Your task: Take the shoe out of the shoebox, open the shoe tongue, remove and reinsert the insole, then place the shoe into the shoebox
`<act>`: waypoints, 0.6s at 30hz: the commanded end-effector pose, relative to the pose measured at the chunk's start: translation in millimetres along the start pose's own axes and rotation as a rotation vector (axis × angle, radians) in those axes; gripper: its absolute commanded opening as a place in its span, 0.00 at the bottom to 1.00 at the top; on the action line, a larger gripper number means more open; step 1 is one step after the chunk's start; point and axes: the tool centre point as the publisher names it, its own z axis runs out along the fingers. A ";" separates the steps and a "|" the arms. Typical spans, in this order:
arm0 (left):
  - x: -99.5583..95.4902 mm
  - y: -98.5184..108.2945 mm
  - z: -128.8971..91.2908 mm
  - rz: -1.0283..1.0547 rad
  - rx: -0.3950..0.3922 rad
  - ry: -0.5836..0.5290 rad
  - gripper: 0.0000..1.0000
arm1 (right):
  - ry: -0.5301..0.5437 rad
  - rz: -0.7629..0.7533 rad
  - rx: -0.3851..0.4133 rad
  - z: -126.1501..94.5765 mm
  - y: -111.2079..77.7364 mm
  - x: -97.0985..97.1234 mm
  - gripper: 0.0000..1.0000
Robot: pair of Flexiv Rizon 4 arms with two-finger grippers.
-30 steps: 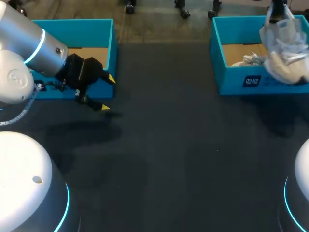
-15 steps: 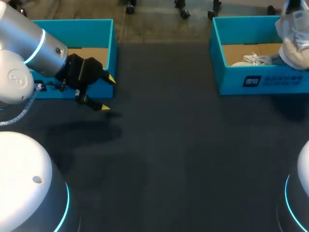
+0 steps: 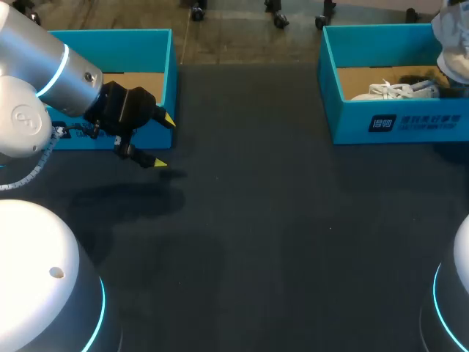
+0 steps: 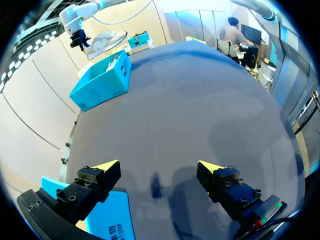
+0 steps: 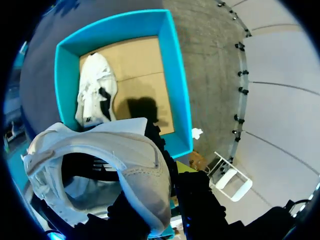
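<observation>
Left gripper (image 3: 165,141), well left of teal cardboard shoebox (image 3: 410,123): yellow tips spread wide, nothing between. Inside shoebox: second white laced sneaker (image 3: 396,90). Above shoebox's far right corner: white low sneaker (image 5: 140,170) in air, right gripper (image 5: 172,187) clamped on it. Step, likely: putting shoe in. Next: lower it into shoebox.

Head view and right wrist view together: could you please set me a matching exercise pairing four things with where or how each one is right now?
Things:
1. left gripper
2. near shoe, seen from the right wrist
3. far shoe, seen from the right wrist
4. left box

States:
a. lying on the cardboard floor of the right shoebox
b. open, nothing between its fingers
c. at the table's left, just behind the left gripper
d. held in the air over the right shoebox

Pairs: 1-b, 2-d, 3-a, 4-c.
</observation>
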 end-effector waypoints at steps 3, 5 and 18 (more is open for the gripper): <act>0.8 0.2 -0.1 0.001 -0.001 -0.001 1.00 | 0.053 0.223 -0.008 10.4 -2.2 -21.7 0.00; 0.8 0.2 -0.1 0.001 -0.001 -0.001 1.00 | 0.044 0.331 0.008 9.6 -7.8 -21.8 0.00; 0.8 0.2 -0.1 0.001 -0.001 -0.001 1.00 | 0.044 0.860 0.047 7.8 -18.5 -2.4 0.00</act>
